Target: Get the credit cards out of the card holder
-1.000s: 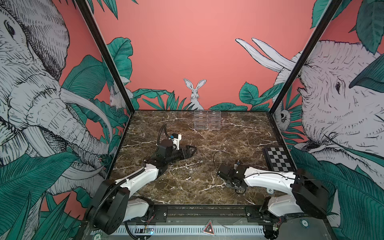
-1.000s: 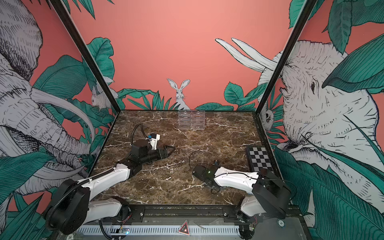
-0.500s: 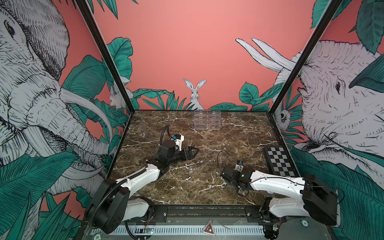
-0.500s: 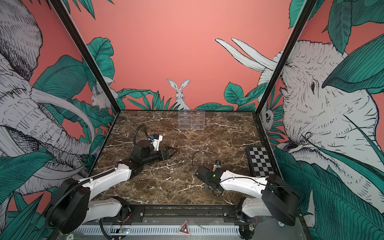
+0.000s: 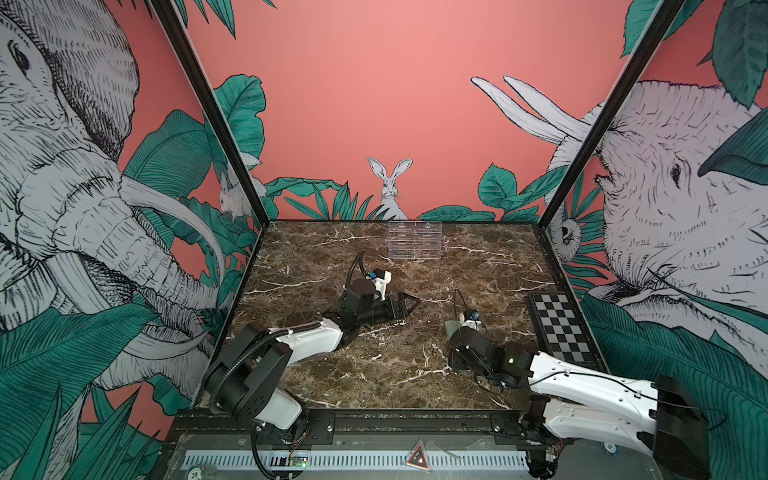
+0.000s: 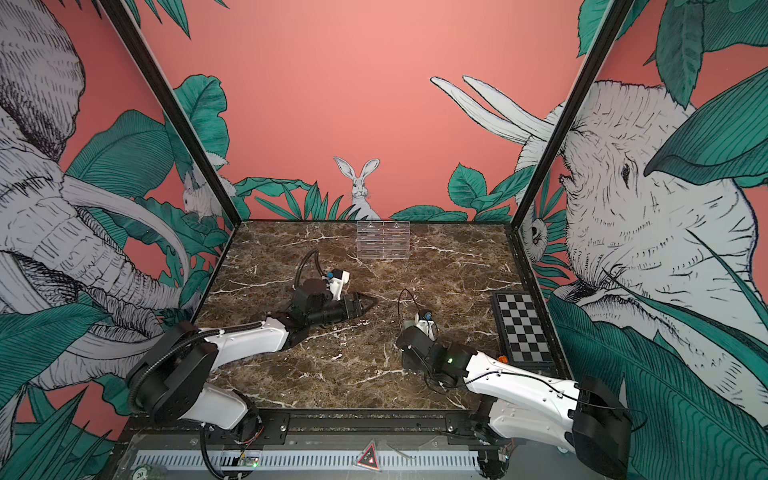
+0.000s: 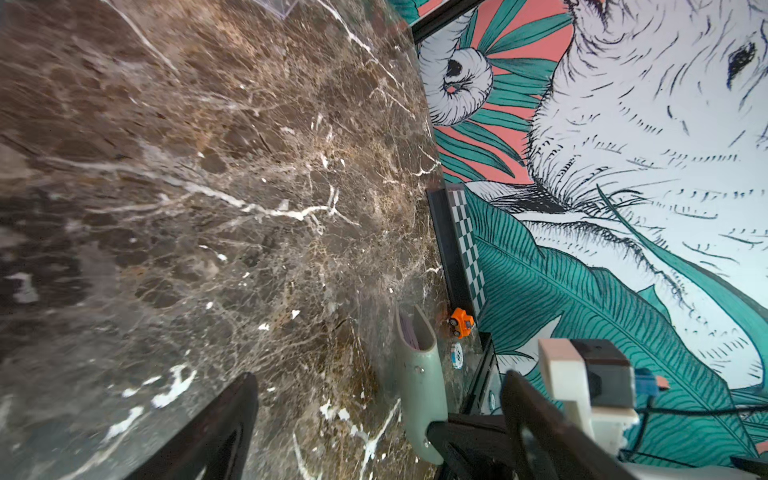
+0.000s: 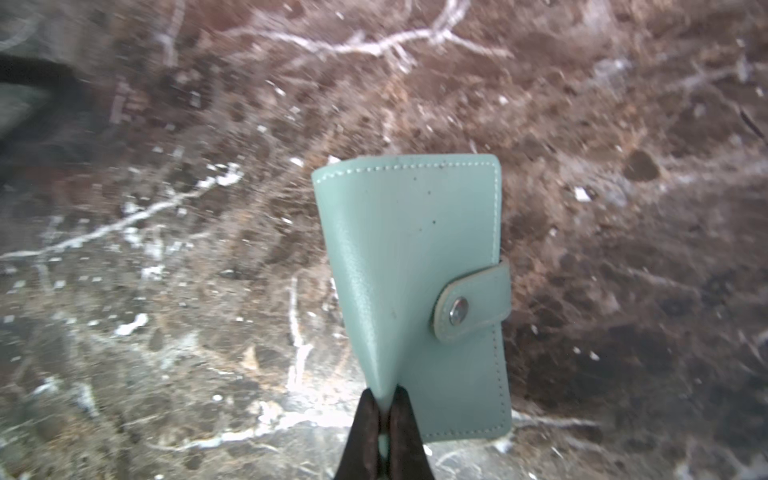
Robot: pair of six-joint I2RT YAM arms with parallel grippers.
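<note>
Your left gripper [image 5: 406, 305] is held up just left of the table's [image 5: 374, 374] centre, aimed toward 3 o'clock, its jaws spread wide with nothing between them. At 12 o'clock, against the back wall, is the clear stand [image 5: 414, 245]. At about 4 o'clock your right gripper [image 8: 384, 397] is pinched tight on one edge of the card holder [image 8: 415, 270], whose snap tab [image 8: 469, 305] lies fastened over the cover. The left wrist view shows thin layers inside the holder's end; what they are you cannot tell. Along the 3 o'clock edge lies the checkered board [image 5: 559, 328], with an orange toy car [image 7: 461, 322] and a chip [image 7: 456, 353] beside its near corner.
</note>
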